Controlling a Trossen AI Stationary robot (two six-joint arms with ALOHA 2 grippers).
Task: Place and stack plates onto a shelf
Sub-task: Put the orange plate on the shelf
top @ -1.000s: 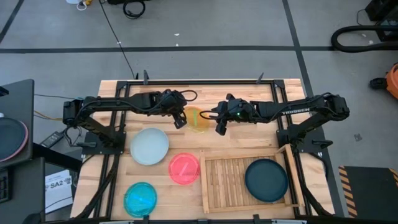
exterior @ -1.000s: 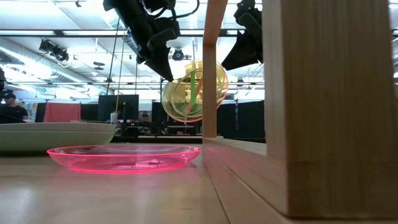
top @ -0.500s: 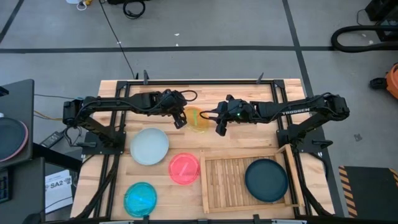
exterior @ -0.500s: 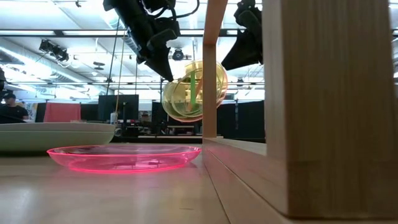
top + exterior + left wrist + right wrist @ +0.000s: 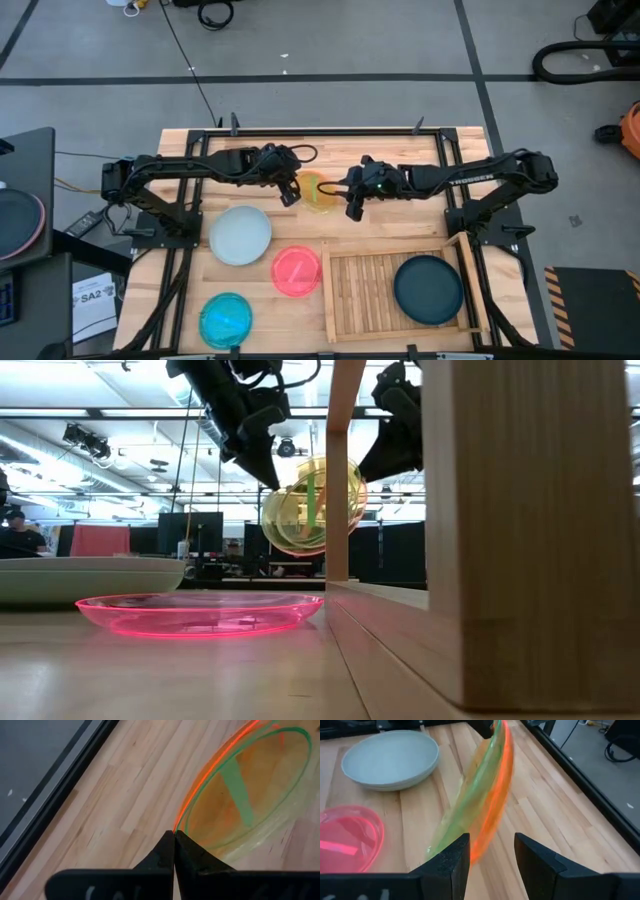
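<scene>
The small translucent yellow-green plate (image 5: 318, 192) hangs in the air above the table's far middle, tipped steeply on edge (image 5: 312, 505). My left gripper (image 5: 288, 193) is shut on its left rim. My right gripper (image 5: 352, 206) is open just right of the plate, and in the right wrist view its fingers stand on either side of the plate's rim (image 5: 487, 805). The shelf (image 5: 360, 295), a slatted wooden tray, lies at the near right. A dark teal plate (image 5: 428, 289) lies flat in its right half. My left gripper pinches the yellow-green plate's rim (image 5: 181, 822) between its two shut fingertips. It comes from the table's left, slanting down. The plate is lifted clear of the table, tilted nearly upright, and reaches away from the fingers. Whether my right gripper touches the plate, I cannot tell.
A pale mint plate (image 5: 240, 235), a pink plate (image 5: 296, 271) and a cyan plate (image 5: 226, 320) lie on the table's left half. The shelf's left half (image 5: 355, 300) holds nothing. In the low view the shelf's wooden rim (image 5: 520, 530) blocks the right side.
My right gripper has moved a little lower, beside the yellow-green plate. The left gripper and the plate have kept still.
</scene>
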